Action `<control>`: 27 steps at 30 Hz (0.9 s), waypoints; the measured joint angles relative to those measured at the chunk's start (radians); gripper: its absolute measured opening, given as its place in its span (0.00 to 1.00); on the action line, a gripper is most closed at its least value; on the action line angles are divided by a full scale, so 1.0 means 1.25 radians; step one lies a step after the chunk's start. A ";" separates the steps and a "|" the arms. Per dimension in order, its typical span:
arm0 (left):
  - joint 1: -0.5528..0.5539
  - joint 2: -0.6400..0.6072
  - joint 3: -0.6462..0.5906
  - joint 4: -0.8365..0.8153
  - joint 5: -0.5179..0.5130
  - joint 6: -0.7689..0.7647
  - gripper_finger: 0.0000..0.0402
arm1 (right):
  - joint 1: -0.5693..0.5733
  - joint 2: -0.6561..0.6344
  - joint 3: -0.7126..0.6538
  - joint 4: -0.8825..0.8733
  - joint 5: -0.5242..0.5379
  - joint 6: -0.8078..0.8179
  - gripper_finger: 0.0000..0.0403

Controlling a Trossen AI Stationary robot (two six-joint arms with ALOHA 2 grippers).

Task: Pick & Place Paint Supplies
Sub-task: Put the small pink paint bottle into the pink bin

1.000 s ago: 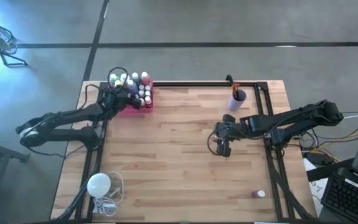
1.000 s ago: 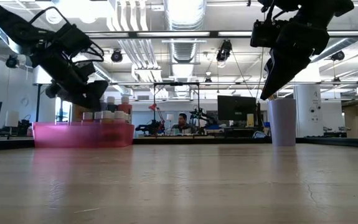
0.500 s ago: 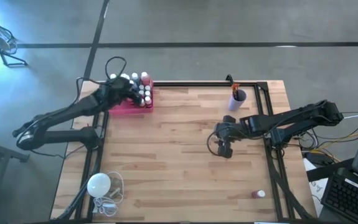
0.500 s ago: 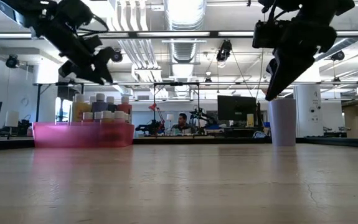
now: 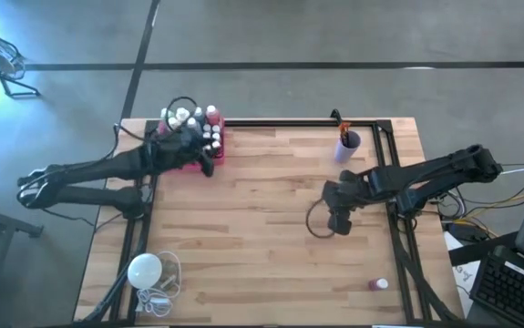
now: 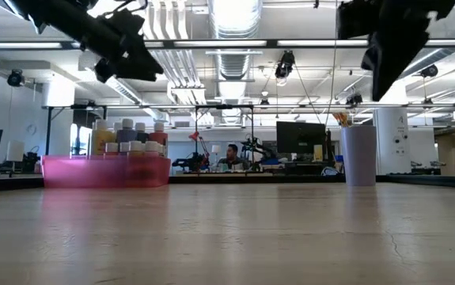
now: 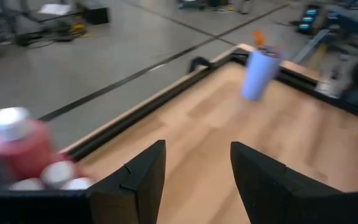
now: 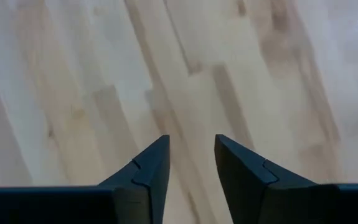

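A pink tray point(image 5: 187, 160) at the table's far left holds several white-capped paint bottles point(image 5: 205, 128); in the low view the tray point(image 6: 104, 170) rests flat on the wood. A purple cup point(image 5: 348, 144) with brushes stands at the far right, and shows again in the low view as the cup point(image 6: 359, 154). One small reddish bottle point(image 5: 377, 285) lies near the front right edge. My left gripper point(image 7: 197, 155) hangs open and empty beside the tray's near right corner, high above the table. My right gripper point(image 8: 191, 146) is open and empty over bare wood, right of centre.
A white round bulb with its cord point(image 5: 145, 271) lies at the near left corner. A black frame rail point(image 5: 280, 121) runs along the far edge and down the right side. Bare wood spans the table's middle between the two arms.
My left gripper has risen from the bottles in the tray, tipped up toward level and swung out toward the table's near right. My right gripper has lifted higher off the wood and drifted slightly toward the near right. The tray and bottles have stayed put.
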State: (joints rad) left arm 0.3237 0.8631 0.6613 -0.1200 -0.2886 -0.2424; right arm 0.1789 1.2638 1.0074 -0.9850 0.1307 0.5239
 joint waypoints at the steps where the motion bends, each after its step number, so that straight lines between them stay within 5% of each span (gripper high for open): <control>1: -0.019 0.008 -0.005 0.018 0.000 0.000 0.46 | 0.016 0.000 0.007 -0.022 0.000 0.018 0.29; 11: -0.121 0.101 -0.020 0.117 0.000 0.008 0.46 | 0.250 0.000 0.076 -0.271 -0.016 0.414 0.17; 27: -0.125 0.236 -0.019 0.192 0.001 0.022 0.46 | 0.574 0.002 0.117 -0.254 -0.043 1.036 0.15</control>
State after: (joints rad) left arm 0.1673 1.1585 0.6370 0.1199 -0.2874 -0.2153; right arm 0.8967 1.2663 1.1536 -1.3025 0.0765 1.8187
